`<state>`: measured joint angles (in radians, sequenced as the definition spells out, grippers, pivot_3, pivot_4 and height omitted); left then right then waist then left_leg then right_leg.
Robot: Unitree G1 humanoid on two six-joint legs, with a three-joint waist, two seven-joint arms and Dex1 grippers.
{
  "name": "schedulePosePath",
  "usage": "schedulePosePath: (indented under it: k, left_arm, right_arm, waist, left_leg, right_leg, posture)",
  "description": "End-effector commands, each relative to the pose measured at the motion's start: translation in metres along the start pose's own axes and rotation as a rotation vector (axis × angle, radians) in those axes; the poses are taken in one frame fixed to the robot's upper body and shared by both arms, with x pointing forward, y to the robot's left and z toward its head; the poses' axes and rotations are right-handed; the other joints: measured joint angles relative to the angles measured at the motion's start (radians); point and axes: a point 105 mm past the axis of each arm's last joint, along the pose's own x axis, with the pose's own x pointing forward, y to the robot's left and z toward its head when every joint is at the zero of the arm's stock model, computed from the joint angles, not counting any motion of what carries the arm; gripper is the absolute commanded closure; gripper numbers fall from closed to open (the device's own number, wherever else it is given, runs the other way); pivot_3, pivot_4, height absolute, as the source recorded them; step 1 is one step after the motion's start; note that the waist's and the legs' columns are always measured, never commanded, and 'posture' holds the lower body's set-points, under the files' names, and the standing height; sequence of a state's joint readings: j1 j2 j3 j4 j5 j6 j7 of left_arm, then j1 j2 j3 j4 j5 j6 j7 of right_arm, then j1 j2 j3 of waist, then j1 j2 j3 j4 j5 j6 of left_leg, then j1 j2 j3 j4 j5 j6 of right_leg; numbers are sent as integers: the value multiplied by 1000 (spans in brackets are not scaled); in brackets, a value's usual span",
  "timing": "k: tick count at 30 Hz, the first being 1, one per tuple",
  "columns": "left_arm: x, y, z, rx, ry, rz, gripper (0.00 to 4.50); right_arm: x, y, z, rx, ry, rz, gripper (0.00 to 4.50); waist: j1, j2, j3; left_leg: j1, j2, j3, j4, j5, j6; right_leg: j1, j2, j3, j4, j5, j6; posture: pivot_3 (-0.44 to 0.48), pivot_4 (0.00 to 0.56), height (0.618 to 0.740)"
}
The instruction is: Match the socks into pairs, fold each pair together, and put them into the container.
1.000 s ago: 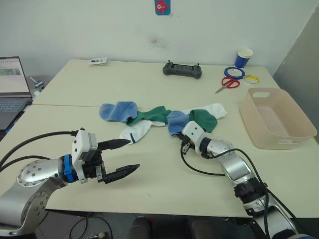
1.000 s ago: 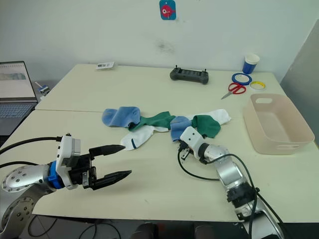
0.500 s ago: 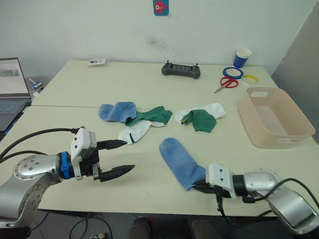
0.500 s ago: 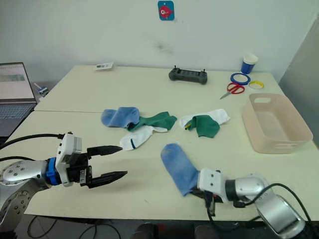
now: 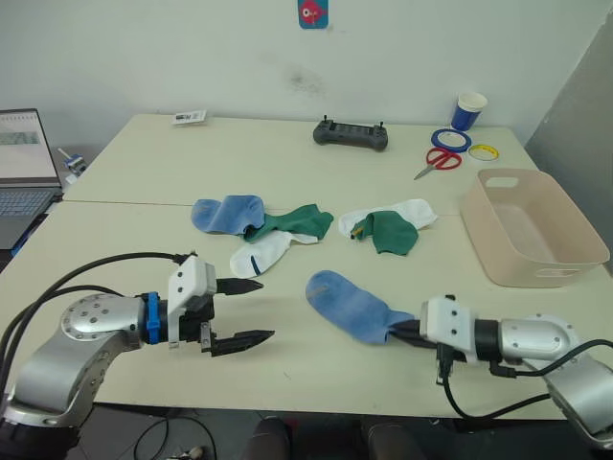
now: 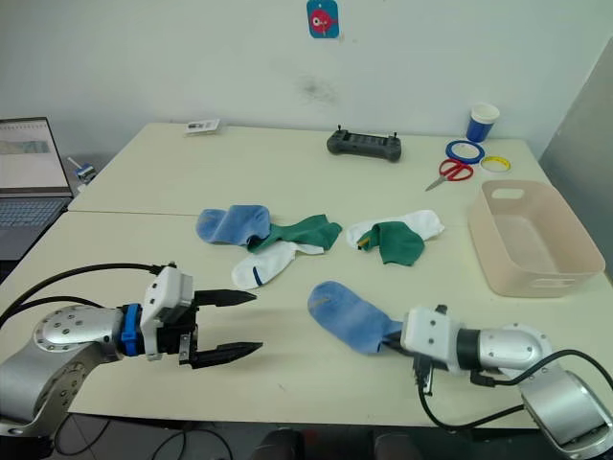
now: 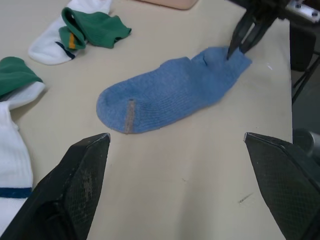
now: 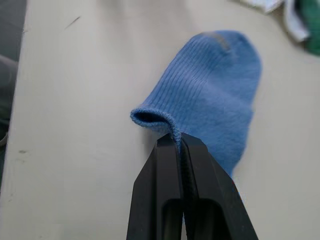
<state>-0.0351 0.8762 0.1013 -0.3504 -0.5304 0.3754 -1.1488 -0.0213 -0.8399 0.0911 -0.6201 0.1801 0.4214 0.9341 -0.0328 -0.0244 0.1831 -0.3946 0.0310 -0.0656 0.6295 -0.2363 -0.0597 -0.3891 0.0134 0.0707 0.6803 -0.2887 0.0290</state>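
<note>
Right gripper pinched on cuff of light blue sock; left gripper spread wide, holding nothing.

Sock lying flat beyond right fingertips, between both grippers. Farther past fingers: white sock, green sock, second blue sock, green-on-white pair. Container well off beyond right gripper.

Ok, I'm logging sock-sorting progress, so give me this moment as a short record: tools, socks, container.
right tool: shut on the cuff of the blue sock, which lies flat near the table's front edge
left tool: open, holding nothing, beside that sock
other blue sock: apart, farther back on the left, next to a green sock
white socks: one by the left group, one under a green sock
container: holds no socks
pairs folded: none
</note>
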Motion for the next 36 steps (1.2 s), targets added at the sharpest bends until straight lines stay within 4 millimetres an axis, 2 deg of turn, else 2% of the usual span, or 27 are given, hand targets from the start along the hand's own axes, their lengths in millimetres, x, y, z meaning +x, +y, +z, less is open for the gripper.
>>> schedulePosePath:
  k: [1, 3, 7, 10, 15, 18, 22, 29, 32, 36]
  left_arm:
    - [4, 0, -2, 62, 8, -29, 0]
    - [8, 0, -3, 69, 1, -34, 0]
    - [17, 5, -4, 94, -9, -46, 0]
    - [28, 8, -5, 122, -2, -84, 0]
    - [44, 19, -7, 196, 13, -114, 0]
    - [58, 29, -8, 355, 32, -154, 0]
    - [79, 43, -6, 553, 59, -193, 0]
    - [100, 52, -15, 785, 125, -245, 0]
    - [107, 53, -18, 819, 136, -249, 633]
    - [113, 46, -19, 829, 114, -272, 1880]
  right_arm:
    - [-10, -1, 5, -176, 19, 8, 4451]
    - [-10, 4, 0, -279, 42, 53, 4451]
    - [-15, 2, -3, -316, 45, 43, 4451]
    - [-24, 5, -9, -202, 58, 37, 3730]
    - [-39, 11, -10, -61, 93, 0, 2009]
    - [-48, 11, -1, -2, 61, -62, 2009]
    - [-47, 14, 15, 42, 0, -108, 2009]
    - [-45, 16, 16, 57, 9, -125, 2009]
    - [-45, 14, 15, 61, 13, -143, 1980]
    - [-44, 15, 11, 64, 23, -153, 1980]
  waist:
    - [1, 0, 0]
    - [1, 0, 0]
    - [1, 0, 0]
    - [2, 0, 0]
    - [3, 0, 0]
    - [6, 0, 0]
    - [4, -1, 0]
    - [0, -1, 0]
    - [2, -1, 0]
    - [2, -1, 0]
  left_leg:
    - [0, 0, 0, 0, 0, 0]
    - [0, 0, 0, 0, 0, 0]
    - [0, 0, 1, 0, 0, 0]
    - [0, 0, 0, 0, 0, 0]
    - [0, -1, 0, 1, 0, 0]
    - [0, -1, -1, 1, 0, 0]
    - [0, -1, 0, 2, 0, 0]
    - [-1, -1, 0, 2, 0, 0]
    - [-1, -1, 0, 2, 0, 0]
    - [0, -1, 0, 4, 0, 0]
  right_leg:
    - [0, 0, 0, 0, 0, 0]
    - [0, 0, 0, 0, 0, 0]
    - [0, 0, 0, 0, 0, 0]
    - [0, 0, 0, 0, 0, 0]
    - [1, 0, 0, 0, 0, 1]
    - [1, 0, -1, 0, 1, 1]
    - [2, 1, 0, 0, 2, 2]
    - [1, 1, 0, 0, 1, 2]
    - [2, 1, 0, 0, 2, 3]
    - [3, 1, 0, 0, 3, 5]
  posture:
    - [0, 150, 740]
    - [0, 150, 740]
    - [0, 150, 740]
    - [0, 150, 740]
    - [0, 150, 740]
    - [0, 150, 740]
    - [0, 150, 740]
    - [0, 150, 740]
    - [0, 150, 740]
    - [0, 150, 740]
